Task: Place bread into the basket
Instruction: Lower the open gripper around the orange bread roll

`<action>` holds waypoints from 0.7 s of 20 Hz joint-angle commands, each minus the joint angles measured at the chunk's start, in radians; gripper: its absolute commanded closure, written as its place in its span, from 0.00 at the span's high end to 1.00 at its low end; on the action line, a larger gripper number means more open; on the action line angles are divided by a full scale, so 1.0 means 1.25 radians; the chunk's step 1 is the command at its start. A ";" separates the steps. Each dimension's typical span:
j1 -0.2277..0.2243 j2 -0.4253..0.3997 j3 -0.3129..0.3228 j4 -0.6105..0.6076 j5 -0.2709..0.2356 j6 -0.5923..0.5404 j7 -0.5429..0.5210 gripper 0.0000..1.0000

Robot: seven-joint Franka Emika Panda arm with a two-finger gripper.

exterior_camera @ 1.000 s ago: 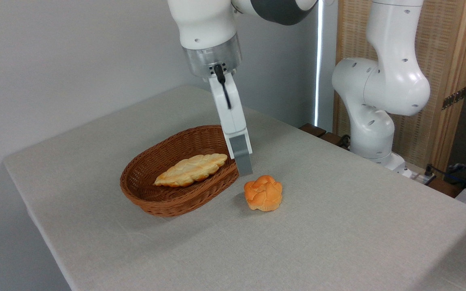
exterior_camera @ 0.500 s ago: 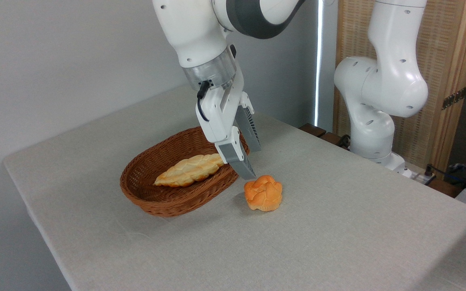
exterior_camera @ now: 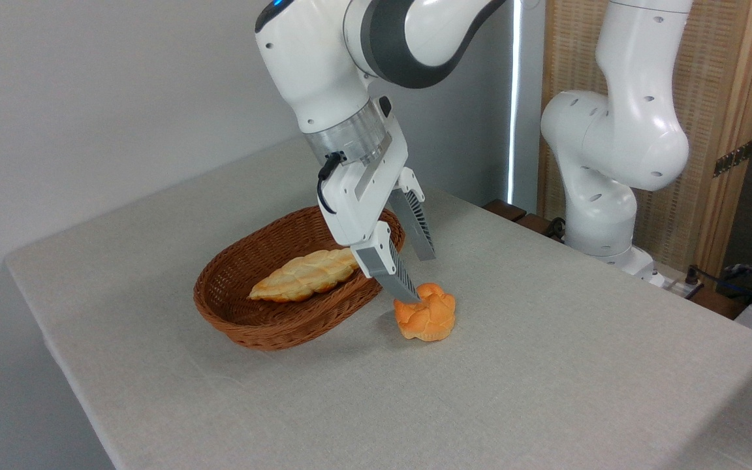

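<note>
Bread (exterior_camera: 425, 314), the small orange-golden knobbly bun, is sitting on the grey table (exterior_camera: 546, 365) just right of the basket (exterior_camera: 271, 313), outside it and not touching the rim as far as can be told. Gripper (exterior_camera: 418, 279) is hanging tilted over the bun, fingers spread apart with nothing between them. Nearer finger (exterior_camera: 394, 277) is angling down so that its tip is meeting the bun's upper left edge in this view; actual contact is hard to tell. Farther finger (exterior_camera: 417, 227) is sitting higher and behind, clear of the bun. Basket, oval reddish-brown wicker, is resting on the table left of centre and is holding a paler braided loaf (exterior_camera: 307, 274) lying lengthwise inside. Gripper body is overlapping the basket's back right rim in the picture. Arm's white base column (exterior_camera: 601, 163) is standing at the table's far right edge.
</note>
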 commanded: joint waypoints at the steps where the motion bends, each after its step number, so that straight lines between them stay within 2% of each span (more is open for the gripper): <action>1: -0.023 -0.018 0.008 -0.042 0.016 0.035 0.007 1.00; 8: -0.026 0.009 0.008 -0.041 0.023 0.037 0.008 1.00; 10: -0.024 0.019 0.008 -0.041 0.054 0.038 0.007 1.00; 14: -0.024 0.033 0.008 -0.040 0.063 0.041 0.007 1.00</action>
